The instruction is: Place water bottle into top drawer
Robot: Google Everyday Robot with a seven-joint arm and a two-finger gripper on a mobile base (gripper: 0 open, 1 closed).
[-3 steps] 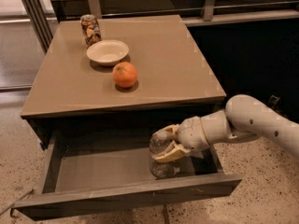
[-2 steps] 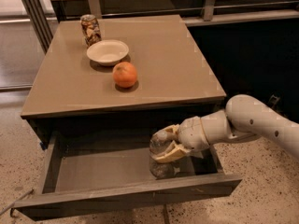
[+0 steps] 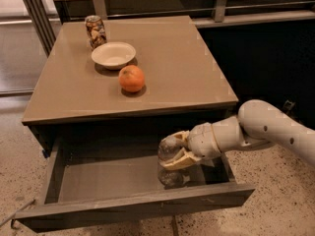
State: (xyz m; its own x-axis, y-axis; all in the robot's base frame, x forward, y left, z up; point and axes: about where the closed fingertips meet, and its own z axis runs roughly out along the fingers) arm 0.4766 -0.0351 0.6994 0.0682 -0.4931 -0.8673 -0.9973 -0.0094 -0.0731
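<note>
In the camera view, almost nothing has changed in the last second. My gripper (image 3: 173, 154) is in the same spot as before, low inside the top drawer (image 3: 133, 206), near its right end. My arm (image 3: 275, 129) still comes in from the right side.

My two jaws are opening around the water bottle (image 3: 170, 177). One is on the far side of it and one is on the near side. They are around the upper part, so I cannot see the cap or the label well.

The bottle stands up straight. Its clear bottom end is down by the grey floor of the drawer, just behind the front panel. I cannot tell if it is touching the floor yet.

The drawer is pulled wide open under the table (image 3: 197, 77). On the table top there is an orange (image 3: 131, 78), a white bowl (image 3: 113, 54) and a patterned can (image 3: 95, 31). They are well away from my gripper and they have not moved.

I think the job is nearly done. The bottle is already inside the drawer. What is left, I think, is to finish letting go and lift my gripper out. The bottle is tall and light, so it could tip over when I pull away.
</note>
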